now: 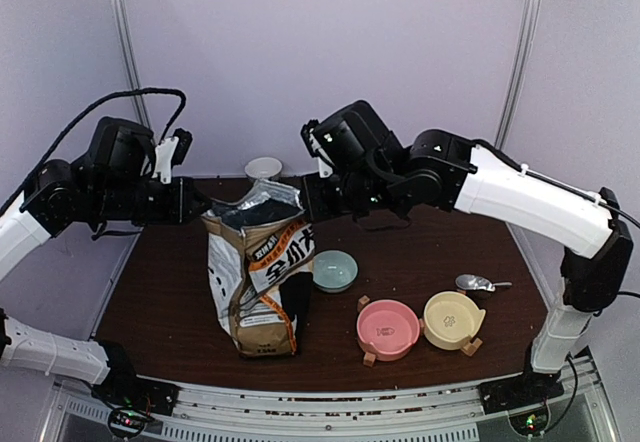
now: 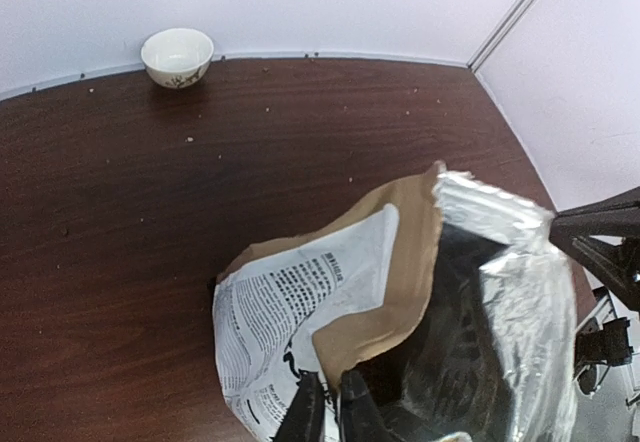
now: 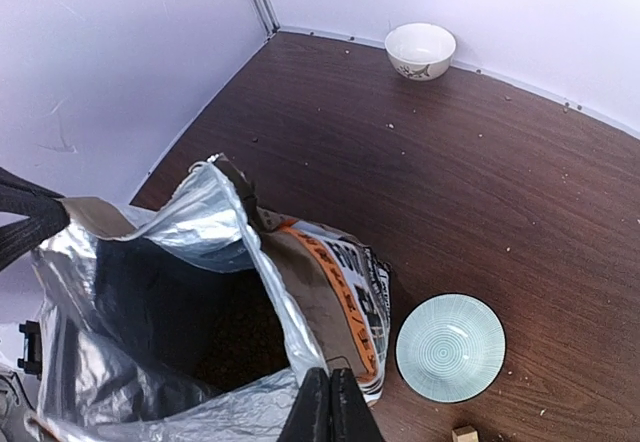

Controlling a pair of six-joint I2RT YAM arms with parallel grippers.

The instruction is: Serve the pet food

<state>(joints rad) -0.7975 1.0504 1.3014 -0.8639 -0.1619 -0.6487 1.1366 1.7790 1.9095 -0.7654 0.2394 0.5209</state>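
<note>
The brown-and-white printed paper bag (image 1: 262, 287) stands upright on the table with its foil-lined mouth pulled open. My left gripper (image 2: 331, 377) is shut on the bag's left rim, and it shows in the top view (image 1: 203, 207). My right gripper (image 3: 329, 372) is shut on the opposite rim, and it shows in the top view (image 1: 306, 200). The pet food (image 3: 248, 334) shows dimly as dark brown kibble deep inside the bag. The silver scoop (image 1: 480, 283) lies on the table at the right, apart from both grippers.
A light blue bowl (image 1: 335, 270) sits just right of the bag. A pink bowl (image 1: 388, 328) and a yellow bowl (image 1: 453, 319) stand on wooden stands at the front right. A small white bowl (image 1: 263, 168) sits against the back wall. Stray kibble crumbs dot the table.
</note>
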